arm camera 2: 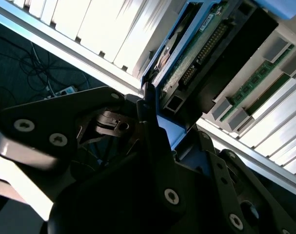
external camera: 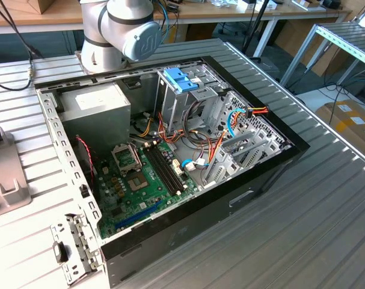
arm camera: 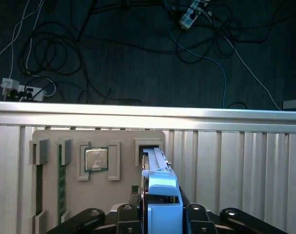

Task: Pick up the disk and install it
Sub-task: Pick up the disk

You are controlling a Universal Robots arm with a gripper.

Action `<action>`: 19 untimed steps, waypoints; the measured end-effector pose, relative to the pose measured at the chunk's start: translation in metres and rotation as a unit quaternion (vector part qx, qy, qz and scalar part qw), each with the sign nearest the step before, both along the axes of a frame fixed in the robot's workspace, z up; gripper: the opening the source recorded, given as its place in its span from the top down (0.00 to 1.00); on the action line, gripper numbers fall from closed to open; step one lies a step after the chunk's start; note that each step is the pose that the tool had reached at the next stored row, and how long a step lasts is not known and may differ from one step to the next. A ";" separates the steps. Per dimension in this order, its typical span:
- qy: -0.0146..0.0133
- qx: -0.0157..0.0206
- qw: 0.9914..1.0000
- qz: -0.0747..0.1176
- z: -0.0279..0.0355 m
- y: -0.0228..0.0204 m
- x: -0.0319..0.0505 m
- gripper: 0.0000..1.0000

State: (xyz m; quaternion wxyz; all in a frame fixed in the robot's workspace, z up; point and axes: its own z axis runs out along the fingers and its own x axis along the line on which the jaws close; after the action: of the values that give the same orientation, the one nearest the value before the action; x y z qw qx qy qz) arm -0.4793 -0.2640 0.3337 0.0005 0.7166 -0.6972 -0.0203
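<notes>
The disk (arm camera: 159, 168) is held on edge above a grey holder tray (arm camera: 50, 139), with a blue plastic mounting piece (arm camera: 165, 202) along its near side. In the second wrist view the disk (arm camera 2: 196, 53) shows its green circuit board and connector. My gripper (arm camera: 163, 210) is shut on the disk, with a black finger on each side of the blue piece. In the second wrist view the gripper (arm camera 2: 160, 122) presses on that blue piece (arm camera 2: 171, 130).
The tray holds a processor chip (arm camera: 96, 159) and memory sticks (arm camera: 61, 180) and rests on a ribbed metal table (arm camera: 245, 165). The open computer case (external camera: 272, 162) lies on the table with its blue-handled drive cage (external camera: 182, 81), power supply (external camera: 95, 105) and motherboard (external camera: 140, 180). Cables lie on the floor beyond the table edge.
</notes>
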 end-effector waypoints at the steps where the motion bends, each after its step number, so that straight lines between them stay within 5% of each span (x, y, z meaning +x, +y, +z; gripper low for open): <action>1: 0.000 0.000 1.000 0.000 0.0012 0.0000 0.0000 0.63; 19: 0.000 0.000 1.000 0.000 0.0176 0.0000 0.0000 0.63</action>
State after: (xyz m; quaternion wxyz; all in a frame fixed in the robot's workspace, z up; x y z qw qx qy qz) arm -0.4793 -0.2640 0.3513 0.0004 0.7166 -0.6972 -0.0204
